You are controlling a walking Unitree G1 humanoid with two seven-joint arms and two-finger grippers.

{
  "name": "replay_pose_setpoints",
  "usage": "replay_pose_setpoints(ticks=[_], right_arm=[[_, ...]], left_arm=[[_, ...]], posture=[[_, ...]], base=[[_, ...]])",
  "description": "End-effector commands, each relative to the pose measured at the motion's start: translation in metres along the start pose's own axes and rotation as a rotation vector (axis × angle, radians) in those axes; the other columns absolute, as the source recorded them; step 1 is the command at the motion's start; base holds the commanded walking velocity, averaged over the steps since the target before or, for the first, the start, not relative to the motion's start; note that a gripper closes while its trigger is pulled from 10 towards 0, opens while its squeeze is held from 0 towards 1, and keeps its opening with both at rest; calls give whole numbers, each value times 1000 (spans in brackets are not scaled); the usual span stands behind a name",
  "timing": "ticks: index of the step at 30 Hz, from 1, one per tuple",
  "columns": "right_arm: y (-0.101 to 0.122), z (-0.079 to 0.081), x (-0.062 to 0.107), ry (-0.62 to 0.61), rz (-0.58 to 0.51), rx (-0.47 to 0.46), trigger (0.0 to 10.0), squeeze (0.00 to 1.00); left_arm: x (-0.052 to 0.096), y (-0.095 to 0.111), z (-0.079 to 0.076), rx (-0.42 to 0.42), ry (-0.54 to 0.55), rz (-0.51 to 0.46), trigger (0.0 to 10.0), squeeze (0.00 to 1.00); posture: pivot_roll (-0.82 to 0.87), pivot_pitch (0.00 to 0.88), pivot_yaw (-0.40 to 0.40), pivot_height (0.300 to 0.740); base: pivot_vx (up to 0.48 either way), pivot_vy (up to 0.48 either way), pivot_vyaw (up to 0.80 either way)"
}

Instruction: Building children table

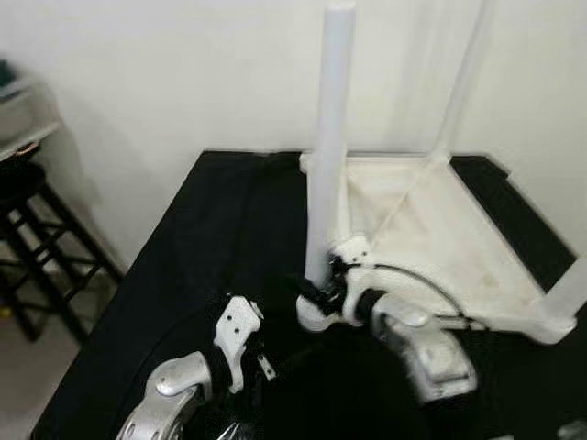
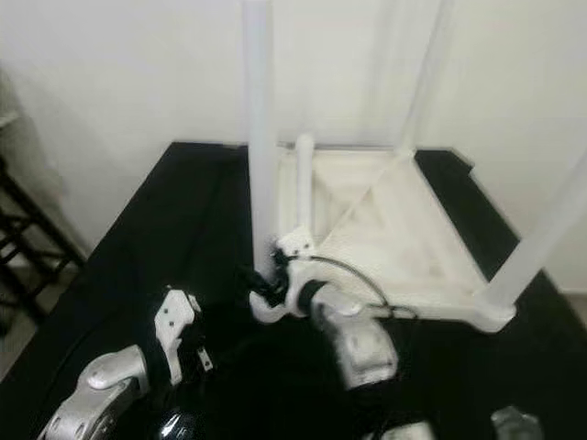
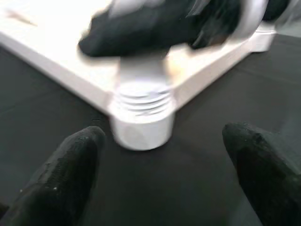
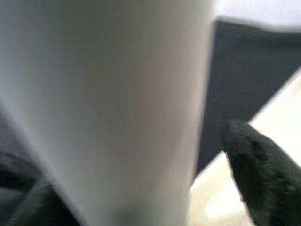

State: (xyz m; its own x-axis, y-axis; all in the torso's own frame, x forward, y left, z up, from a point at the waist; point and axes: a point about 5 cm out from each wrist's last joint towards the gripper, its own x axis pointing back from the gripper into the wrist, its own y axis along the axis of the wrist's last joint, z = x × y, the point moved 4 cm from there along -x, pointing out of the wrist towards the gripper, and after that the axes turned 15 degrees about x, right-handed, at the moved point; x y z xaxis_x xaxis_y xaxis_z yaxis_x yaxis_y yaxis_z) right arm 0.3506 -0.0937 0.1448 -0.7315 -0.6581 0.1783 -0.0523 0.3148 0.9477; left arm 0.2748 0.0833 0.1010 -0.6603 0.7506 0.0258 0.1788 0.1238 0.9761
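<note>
Left eye view: upside-down white children's table top lies on the black cloth, legs pointing up. Near-corner leg stands upright, long axis vertical, base seated at the table's 7 o'clock corner. Far-corner leg rises at 12 o'clock, another leg at 4 o'clock.

Right gripper is at the foot of the near-corner leg, reaching in from 5 o'clock. Right wrist view has the white leg large between the black fingers, one finger on each side, so I read it as open around the leg just above the socket. Contact itself is blurred.

Left wrist view: threaded collar still shows a few turns above the corner socket, so my read is the leg isn't fully screwed home. Left gripper fingers are spread wide with nothing between them, pointing at that socket from close by, not touching.

In the head view the left gripper sits at 7 o'clock of the leg base, near but apart.

Key relation: the leg's axis is vertical and the right gripper is already around it, so any further tightening is a twist about that vertical axis. The left arm is next nearest and could brace the corner. Risk: the table top spins on the cloth if unbraced.
</note>
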Motion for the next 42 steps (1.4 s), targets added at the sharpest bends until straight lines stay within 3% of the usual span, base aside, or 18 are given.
replay_pose_setpoints(ticks=[1,5,7,12,13,15,16,21,26,29,30,31,32,33,34,36,39,42], right_arm=[[32,-9,13,116,-166,61,10000,0],[47,-2,21,320,-286,110,10000,0],[50,-6,17,390,-290,136,10000,0],[52,-18,11,409,-278,135,10000,0],[52,-24,9,401,-267,137,3137,0],[52,-24,9,401,-267,137,3137,0],[50,-37,7,379,-235,135,0,0],[43,-45,9,349,-222,108,0,0],[25,-36,21,337,-232,84,0,0],[-3,-20,23,164,-134,36,0,0],[-3,-20,23,164,-134,36,0,0],[-32,18,11,-92,33,-106,0,0],[-32,18,11,-92,33,-106,0,0],[-38,41,12,-124,80,-166,0,0],[-38,41,12,-124,80,-166,0,0],[-26,65,9,-83,50,-114,0,0],[-25,53,8,-101,46,-101,0,0],[-23,26,2,-139,46,-88,0,0]], left_arm=[[3,4,2,-27,44,-27,10000,0],[5,5,1,-45,75,-45,10000,0],[7,6,-1,-51,94,-64,10000,0],[9,8,-2,-50,113,-93,10000,0],[10,9,-3,-50,119,-99,10000,0],[10,9,-3,-50,119,-99,10000,0],[13,10,-5,-37,145,-124,10000,0],[19,9,-9,-18,154,-130,10000,0],[23,9,-13,0,154,-131,10000,0],[25,10,-15,7,147,-128,10000,0],[25,10,-15,7,147,-128,10000,0],[27,9,-15,13,144,-124,10000,0],[27,9,-15,13,144,-124,10000,0],[27,9,-15,15,143,-122,10000,0],[27,9,-15,15,143,-122,10000,0],[28,6,-15,17,136,-114,10000,0],[27,4,-16,24,127,-108,10000,0],[25,1,-18,37,99,-92,10000,0]], posture=[[-25,0,-10,740],[-12,0,-14,740],[-2,0,-22,740],[-2,0,-24,740],[2,0,-32,740],[2,0,-32,740],[0,0,-35,740],[-1,0,-36,740],[-4,0,-28,740],[-16,0,-31,740],[-16,0,-31,740],[-26,0,-23,740],[-26,0,-23,740],[-26,3,-18,740],[-26,3,-18,740],[-35,0,-1,740],[-43,0,-1,740],[-31,0,-6,740]], base=[[0,0,0],[0,0,0],[0,0,0],[0,0,0],[0,0,0],[0,0,0],[0,0,0],[0,0,0],[0,0,0],[0,0,0],[0,0,0],[0,0,0],[0,0,0],[0,0,0],[0,0,0],[0,0,0],[0,0,0],[0,0,0]])
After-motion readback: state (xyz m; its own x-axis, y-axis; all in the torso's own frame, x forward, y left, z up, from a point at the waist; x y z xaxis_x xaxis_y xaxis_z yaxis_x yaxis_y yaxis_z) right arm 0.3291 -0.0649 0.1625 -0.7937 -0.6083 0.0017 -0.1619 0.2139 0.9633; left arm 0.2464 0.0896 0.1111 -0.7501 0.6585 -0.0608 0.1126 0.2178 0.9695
